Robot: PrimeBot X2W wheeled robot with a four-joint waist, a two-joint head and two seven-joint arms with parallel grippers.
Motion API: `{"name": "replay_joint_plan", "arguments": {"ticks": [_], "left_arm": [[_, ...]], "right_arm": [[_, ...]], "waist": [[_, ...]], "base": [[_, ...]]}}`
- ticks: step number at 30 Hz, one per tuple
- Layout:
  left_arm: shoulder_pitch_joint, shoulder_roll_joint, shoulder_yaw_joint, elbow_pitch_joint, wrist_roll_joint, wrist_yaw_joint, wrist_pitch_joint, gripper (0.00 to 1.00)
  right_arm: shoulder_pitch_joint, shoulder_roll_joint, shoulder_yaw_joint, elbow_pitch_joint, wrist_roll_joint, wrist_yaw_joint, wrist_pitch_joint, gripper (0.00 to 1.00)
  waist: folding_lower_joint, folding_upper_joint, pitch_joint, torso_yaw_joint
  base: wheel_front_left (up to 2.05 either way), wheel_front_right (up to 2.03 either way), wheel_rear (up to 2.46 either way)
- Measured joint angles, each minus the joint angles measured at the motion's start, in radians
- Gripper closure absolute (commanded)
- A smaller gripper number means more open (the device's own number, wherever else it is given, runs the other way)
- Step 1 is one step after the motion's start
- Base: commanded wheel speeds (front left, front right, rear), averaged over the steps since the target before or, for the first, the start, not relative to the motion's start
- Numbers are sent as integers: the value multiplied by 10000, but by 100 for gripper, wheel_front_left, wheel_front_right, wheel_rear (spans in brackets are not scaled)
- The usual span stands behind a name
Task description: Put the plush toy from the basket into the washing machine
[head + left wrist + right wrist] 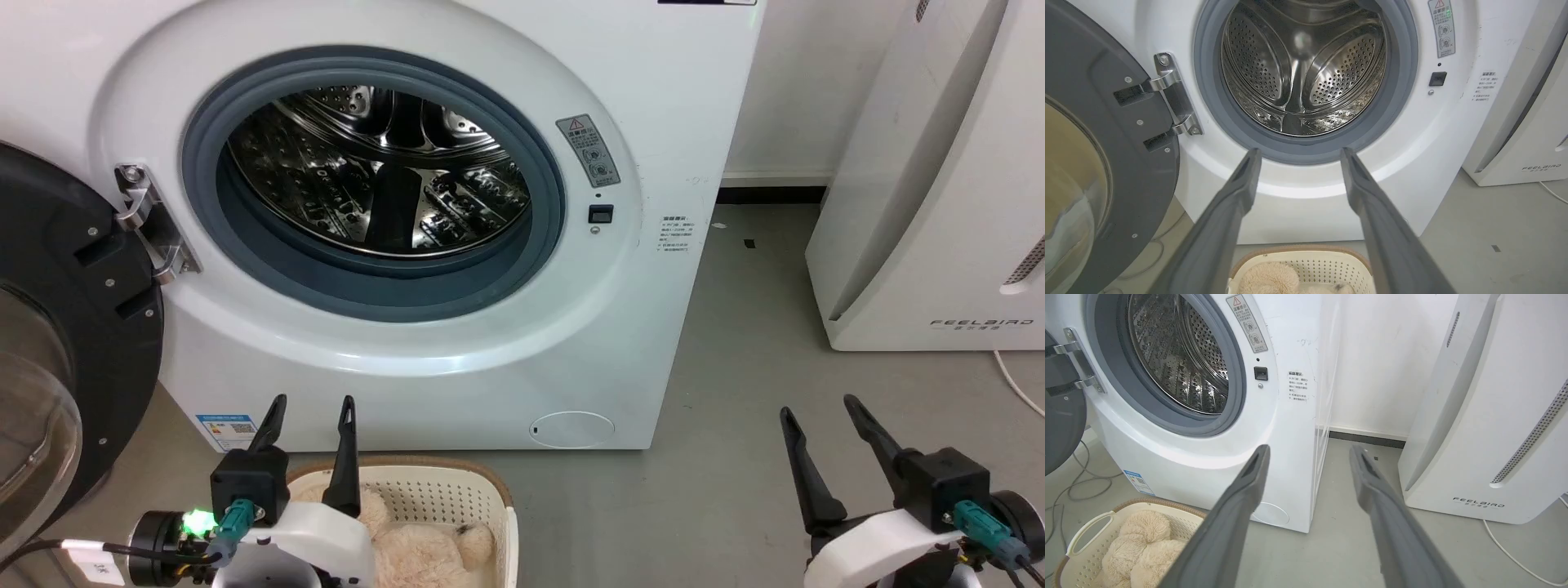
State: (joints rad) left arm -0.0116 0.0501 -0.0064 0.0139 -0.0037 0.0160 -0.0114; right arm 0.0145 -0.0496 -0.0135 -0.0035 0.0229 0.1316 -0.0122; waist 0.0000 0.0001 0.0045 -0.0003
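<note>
The white washing machine (pixel 424 343) stands ahead with its porthole open and its steel drum (pixel 375 171) bare. Its black-framed door (pixel 73 327) hangs swung out to the left. On the floor in front sits the cream basket (pixel 457 490) with a brown rim, and the fluffy beige plush toy (pixel 416 551) lies inside it, also seen as the plush toy (pixel 1143 547) in the basket (pixel 1090 531). My left gripper (pixel 313 400) hovers open just above the basket's near-left side, nothing between its fingers. My right gripper (pixel 818 406) stands open over bare floor at the right.
A white FEELBIRD-marked appliance (pixel 939 204) stands to the right of the washer, with a white cable (pixel 1016 380) trailing from it. Grey floor (pixel 735 392) lies between them. Loose cables (pixel 1081 486) lie on the floor left of the washer, under the door.
</note>
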Motion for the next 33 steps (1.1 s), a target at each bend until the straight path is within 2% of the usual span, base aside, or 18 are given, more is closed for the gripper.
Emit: {"name": "replay_joint_plan", "arguments": {"ticks": [16,33], "left_arm": [[-479,27,-138,1014,-82,23,-349,0],[-1988,332,-474,3407,-81,-205,-616,0]], "right_arm": [[-4,0,-171,-50,430,0,-343,0],[-460,0,-270,-71,872,0,-692,0]], "waist": [[1,0,351,-46],[1,0,1370,-237]], "base": [[0,0,0],[0,0,0]]}}
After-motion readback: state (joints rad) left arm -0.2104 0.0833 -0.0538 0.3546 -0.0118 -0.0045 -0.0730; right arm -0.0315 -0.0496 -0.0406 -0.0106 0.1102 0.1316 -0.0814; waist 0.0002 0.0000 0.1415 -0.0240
